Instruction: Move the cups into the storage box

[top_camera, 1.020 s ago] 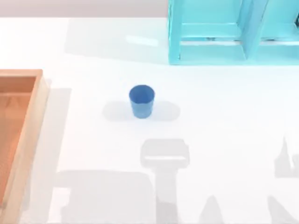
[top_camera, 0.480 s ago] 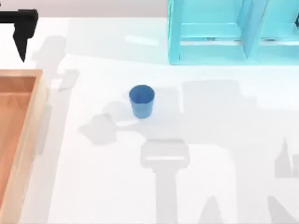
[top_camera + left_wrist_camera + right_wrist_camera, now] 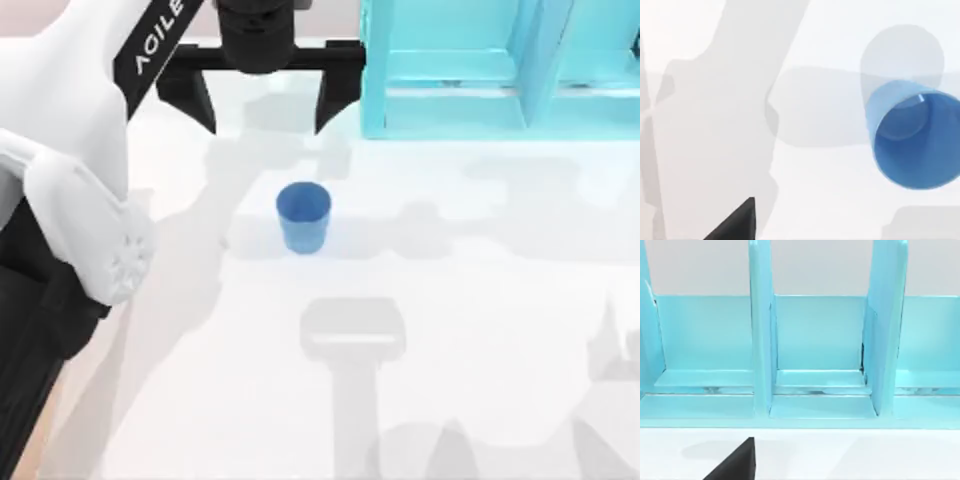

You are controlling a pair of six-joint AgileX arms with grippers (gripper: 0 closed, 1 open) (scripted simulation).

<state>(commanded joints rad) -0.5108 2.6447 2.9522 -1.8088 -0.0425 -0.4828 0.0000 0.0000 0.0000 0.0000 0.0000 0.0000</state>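
Our left tool (image 3: 262,105) hangs with its two black fingers (image 3: 196,98) spread wide, over the far part of the white tabletop (image 3: 480,300), and the plain blue cup (image 3: 302,215) stands upright on the tabletop just nearer to us than the tool and a little to its right, not yet between the fingers. The main risk, as we judge it, is a descent that is off-centre: one finger could land on the rim or clip the tapered wall and tip the light cup over or skid it away. The turquoise shelf unit (image 3: 500,70) stands close beside the tool's right finger, so a sideways correction could strike it. Our right tool faces the shelf's compartments; we cannot tell how its fingers stand.
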